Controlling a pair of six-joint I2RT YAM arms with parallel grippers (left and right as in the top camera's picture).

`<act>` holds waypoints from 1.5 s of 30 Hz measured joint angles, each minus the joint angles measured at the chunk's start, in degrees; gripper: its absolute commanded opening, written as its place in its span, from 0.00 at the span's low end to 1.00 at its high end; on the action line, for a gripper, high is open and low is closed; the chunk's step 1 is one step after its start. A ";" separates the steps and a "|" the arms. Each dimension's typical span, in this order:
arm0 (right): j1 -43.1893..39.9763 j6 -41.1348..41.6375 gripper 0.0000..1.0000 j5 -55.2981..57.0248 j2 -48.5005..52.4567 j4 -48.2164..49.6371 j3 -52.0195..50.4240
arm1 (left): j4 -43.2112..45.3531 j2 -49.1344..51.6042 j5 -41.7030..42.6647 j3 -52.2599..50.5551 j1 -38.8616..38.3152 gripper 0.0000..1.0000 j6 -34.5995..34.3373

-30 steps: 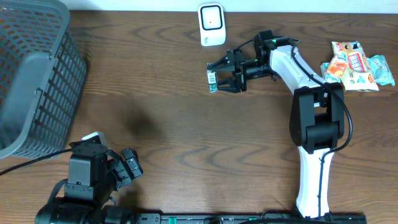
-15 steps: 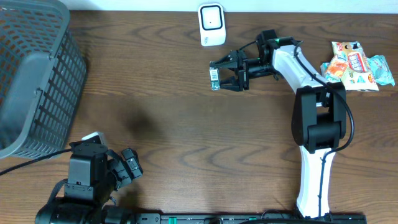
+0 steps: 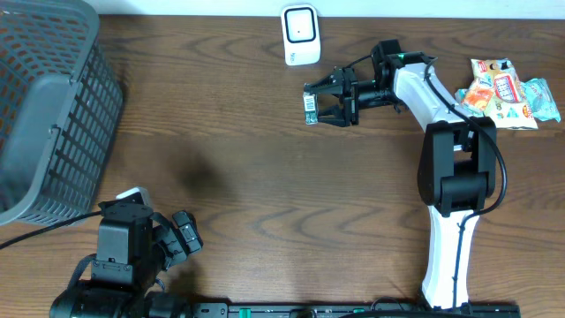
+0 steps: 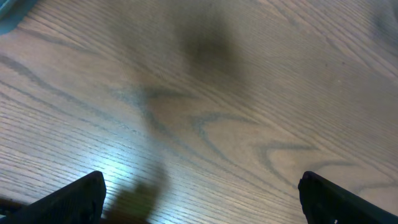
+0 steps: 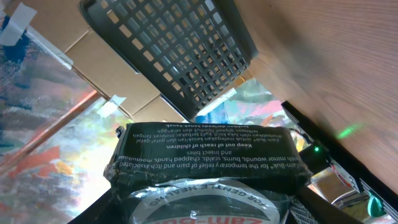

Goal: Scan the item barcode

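Arm R point(image 3: 415, 86) outstretched twd scanner point(image 3: 300, 34), R gripper point(image 3: 313, 104) pinching packet point(image 5: 205, 155); L gripper point(image 4: 199, 200) spread wide.

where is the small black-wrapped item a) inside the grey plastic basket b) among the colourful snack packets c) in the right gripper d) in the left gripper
c: the small black-wrapped item is held in the right gripper, near the white box-shaped scanner.

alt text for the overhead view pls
The right gripper holds a small packaged item in its jaws over a wooden table, near a white scanner. A grey basket sits far left, snack packets far right, and the left gripper rests open near the front edge.
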 measured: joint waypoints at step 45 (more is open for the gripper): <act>20.61 -14.40 0.91 101.00 1.18 22.32 18.23 | 0.00 0.00 -0.02 0.00 0.00 0.98 0.00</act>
